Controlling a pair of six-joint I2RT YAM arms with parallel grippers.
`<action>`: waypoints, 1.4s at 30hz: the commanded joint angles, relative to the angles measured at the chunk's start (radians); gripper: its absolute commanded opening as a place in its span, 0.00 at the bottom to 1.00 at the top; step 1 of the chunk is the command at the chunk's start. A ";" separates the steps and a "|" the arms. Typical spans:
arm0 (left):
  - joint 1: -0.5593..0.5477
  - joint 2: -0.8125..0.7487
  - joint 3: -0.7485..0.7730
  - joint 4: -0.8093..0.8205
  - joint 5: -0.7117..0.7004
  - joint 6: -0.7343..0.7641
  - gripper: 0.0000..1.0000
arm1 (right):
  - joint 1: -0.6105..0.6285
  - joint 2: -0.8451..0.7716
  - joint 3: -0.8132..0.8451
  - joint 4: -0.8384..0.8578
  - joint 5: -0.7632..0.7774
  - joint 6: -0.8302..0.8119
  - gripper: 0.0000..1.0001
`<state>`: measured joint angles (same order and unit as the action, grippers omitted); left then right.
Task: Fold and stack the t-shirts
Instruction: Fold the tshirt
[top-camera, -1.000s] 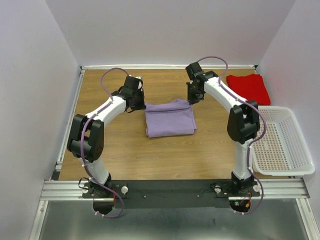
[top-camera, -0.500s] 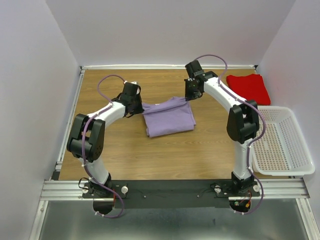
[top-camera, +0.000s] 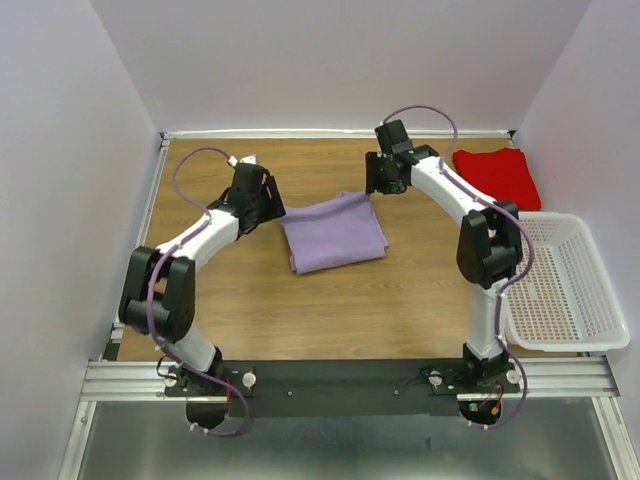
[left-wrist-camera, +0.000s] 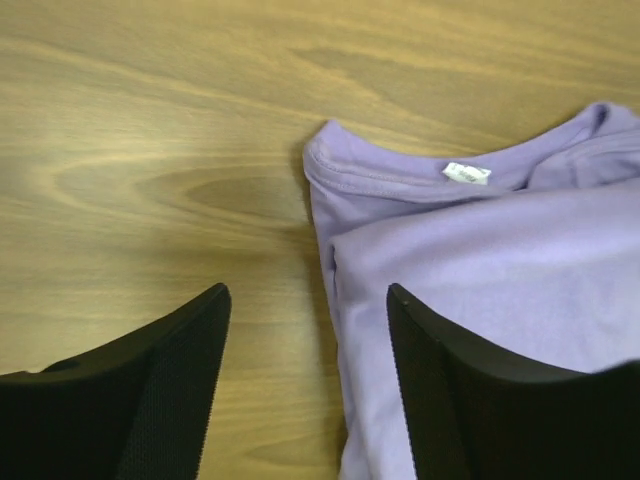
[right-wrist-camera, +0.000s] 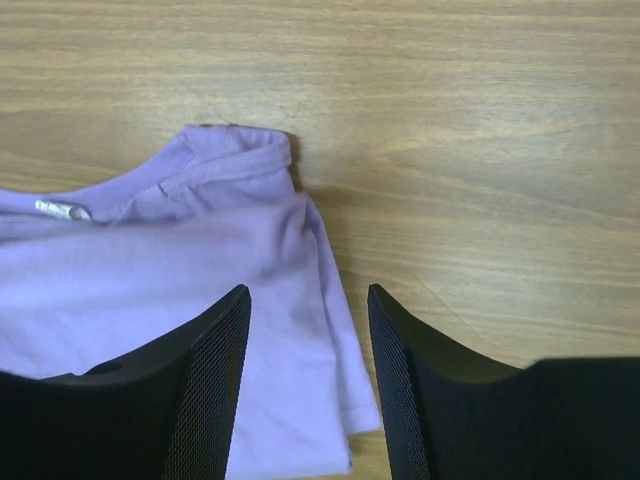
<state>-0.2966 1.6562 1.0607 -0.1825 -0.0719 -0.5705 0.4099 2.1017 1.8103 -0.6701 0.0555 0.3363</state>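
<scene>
The lavender t-shirt (top-camera: 335, 232) lies folded in a rough rectangle at the middle of the table, its collar and label at the far edge. My left gripper (top-camera: 268, 206) hovers open at its far left corner; in the left wrist view the gripper (left-wrist-camera: 308, 300) straddles the shirt's edge (left-wrist-camera: 500, 260) with nothing held. At the far right corner my right gripper (top-camera: 374, 186) is also open. In the right wrist view the gripper (right-wrist-camera: 308, 295) stands over the shirt's side hem (right-wrist-camera: 150, 270). The red t-shirt (top-camera: 497, 176) lies folded at the back right.
A white perforated basket (top-camera: 560, 300) stands at the right edge of the table, just in front of the red shirt. White walls close in the table at the back and on both sides.
Both grippers have gone from shut to open and let go of the lavender shirt's far edge. Both have drawn a little away from it, the left one to the left and the right one toward the back.
</scene>
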 joint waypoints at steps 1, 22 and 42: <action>-0.010 -0.147 -0.028 0.011 -0.049 0.018 0.75 | -0.008 -0.121 -0.067 0.087 -0.028 -0.072 0.58; 0.027 0.301 0.151 0.279 0.316 0.041 0.25 | -0.105 0.220 0.000 0.320 -0.654 -0.162 0.54; 0.100 0.027 0.041 0.282 0.349 0.080 0.54 | -0.089 0.171 -0.017 0.520 -0.835 0.116 0.55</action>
<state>-0.2031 1.7557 1.1557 0.0643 0.2489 -0.5125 0.3019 2.2501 1.7969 -0.2501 -0.6884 0.3618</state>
